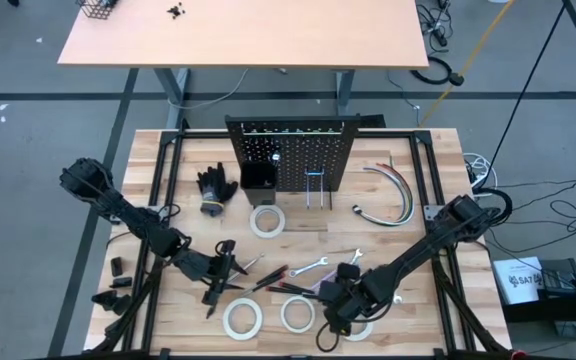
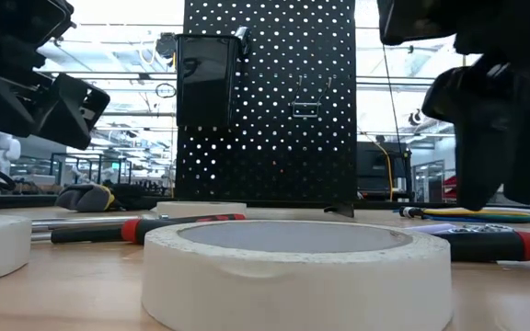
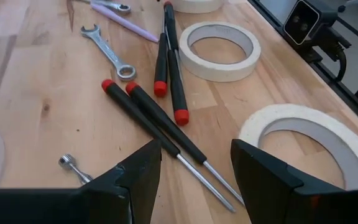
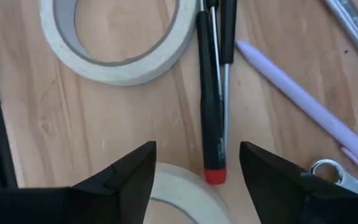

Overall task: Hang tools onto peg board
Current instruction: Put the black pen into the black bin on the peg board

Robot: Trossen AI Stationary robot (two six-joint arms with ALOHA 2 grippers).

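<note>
The black peg board stands upright at the table's far middle, with a small black bin and hooks. Red-and-black screwdrivers and silver wrenches lie on the wood between the two arms. White tape rolls lie flat. My left gripper is open and hovers over the thin shafts of two screwdrivers. My right gripper is open above a screwdriver's red-capped end and a tape roll's rim.
Black gloves lie left of the bin. Curved coloured wires lie right of the board. A lilac pen rests beside the wrenches. A ratchet's small silver head sits near my left fingers. A big tape roll fills the low view.
</note>
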